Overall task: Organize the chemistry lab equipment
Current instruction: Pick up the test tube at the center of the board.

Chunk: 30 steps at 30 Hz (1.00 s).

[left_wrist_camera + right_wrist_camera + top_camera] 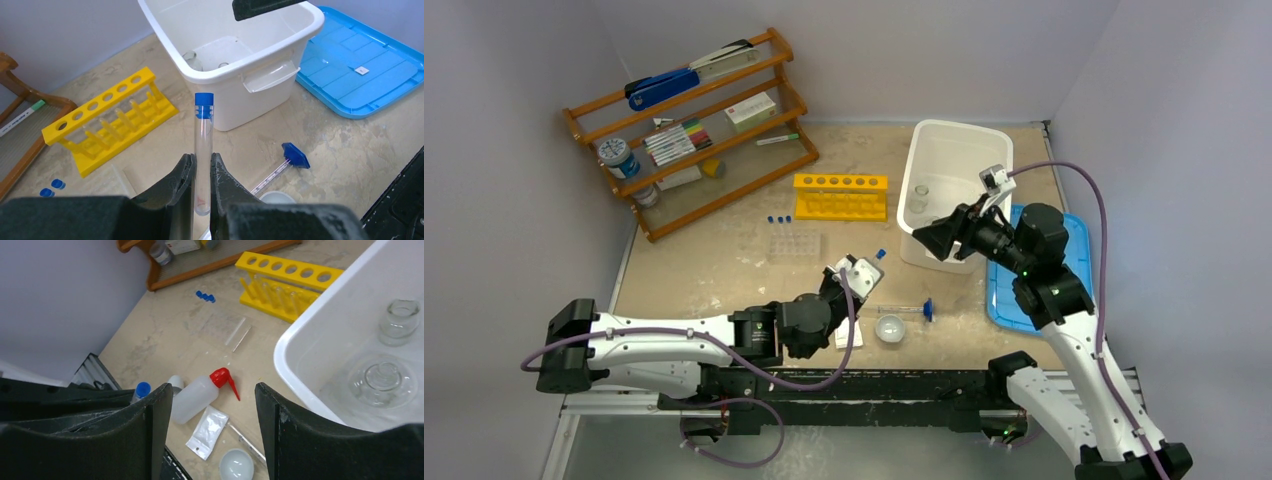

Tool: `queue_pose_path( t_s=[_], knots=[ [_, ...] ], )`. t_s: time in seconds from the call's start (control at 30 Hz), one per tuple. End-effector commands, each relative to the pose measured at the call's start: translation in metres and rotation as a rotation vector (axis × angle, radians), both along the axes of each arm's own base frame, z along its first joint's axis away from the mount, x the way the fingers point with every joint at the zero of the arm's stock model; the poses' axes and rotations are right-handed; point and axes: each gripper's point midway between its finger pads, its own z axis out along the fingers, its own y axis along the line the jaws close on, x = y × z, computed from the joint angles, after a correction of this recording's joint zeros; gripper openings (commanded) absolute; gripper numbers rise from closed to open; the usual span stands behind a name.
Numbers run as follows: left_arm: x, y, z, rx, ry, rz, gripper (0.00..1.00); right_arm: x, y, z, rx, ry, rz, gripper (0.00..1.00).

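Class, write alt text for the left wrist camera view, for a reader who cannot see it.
The left gripper holds a blue-capped clear tube, cap pointing away from the camera. Behind it are a yellow six-hole rack at left, a white bin holding glassware, and a blue tray at right.

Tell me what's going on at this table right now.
Two robot arms are sorting lab gear. The left hand grips a blue-capped tube roughly level above the table, near the white bin. The right hand hangs open at the bin's rim, and two glass flasks sit inside. A squeeze bottle, a small dish and another tube lie loose on the table.
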Motion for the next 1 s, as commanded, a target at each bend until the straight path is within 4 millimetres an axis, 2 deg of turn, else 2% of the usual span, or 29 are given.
queue_pose_path(
  t_s=[0.0, 0.2, 0.37, 0.63, 0.8, 0.97],
  knots=[
    [0.007, -0.005, 0.031, -0.086, -0.049, 0.020, 0.02, -0.019, 0.019, 0.032, 0.109, -0.082, 0.124, 0.64],
    [0.010, -0.015, 0.034, -0.090, -0.061, 0.008, 0.02, -0.028, 0.029, 0.039, 0.127, -0.094, 0.195, 0.65],
    [0.009, -0.023, 0.041, -0.098, -0.071, -0.016, 0.02, -0.028, 0.038, 0.033, 0.116, -0.076, 0.230, 0.66],
    [0.009, -0.029, 0.046, -0.096, -0.089, -0.028, 0.02, -0.028, 0.072, 0.022, 0.092, -0.042, 0.283, 0.63],
    [0.010, -0.025, 0.046, -0.087, -0.093, -0.018, 0.01, -0.024, 0.073, 0.030, 0.086, -0.064, 0.271, 0.56],
    [0.012, -0.020, 0.046, -0.087, -0.095, -0.006, 0.01, -0.023, 0.071, 0.037, 0.075, -0.079, 0.257, 0.54]
  ],
)
